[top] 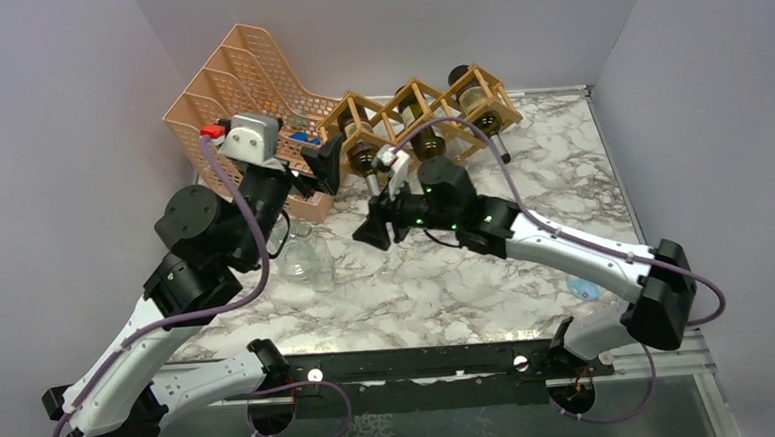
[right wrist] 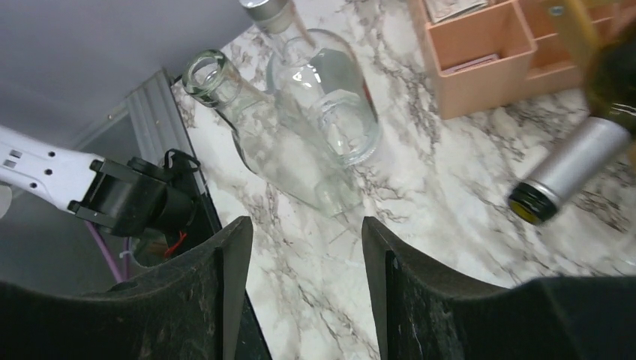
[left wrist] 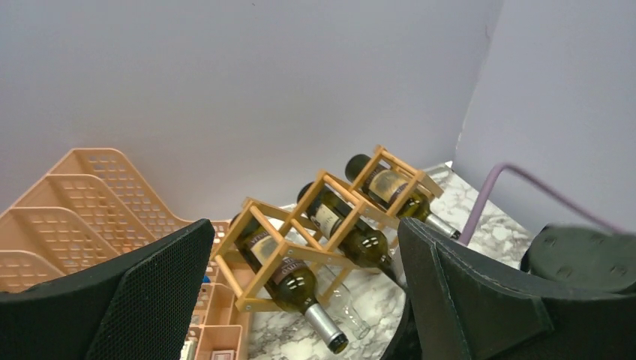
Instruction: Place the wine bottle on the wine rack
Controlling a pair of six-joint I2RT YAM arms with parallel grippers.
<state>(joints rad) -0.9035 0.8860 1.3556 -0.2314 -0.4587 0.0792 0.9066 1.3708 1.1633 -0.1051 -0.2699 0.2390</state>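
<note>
wine bottle (right wrist: 566,169): dark, silver-capped, lying in the end cell of the wine rack (top: 390,106); its neck juts out just right of my right gripper (right wrist: 304,232), not touching it.
right gripper: fingers parted, nothing between them.
left gripper (left wrist: 304,240): spread wide and empty, with the rack ahead of it.
step: my right gripper is still reaching for a clear glass bottle; nothing is picked up yet.
next move: reach on and close my right fingers on one of the clear glass bottles (right wrist: 285,150) ahead of them.
counts: three dark bottles in the rack, one per cell; at least three clear glass bottles; one peach organizer (top: 246,76); two grippers.
</note>
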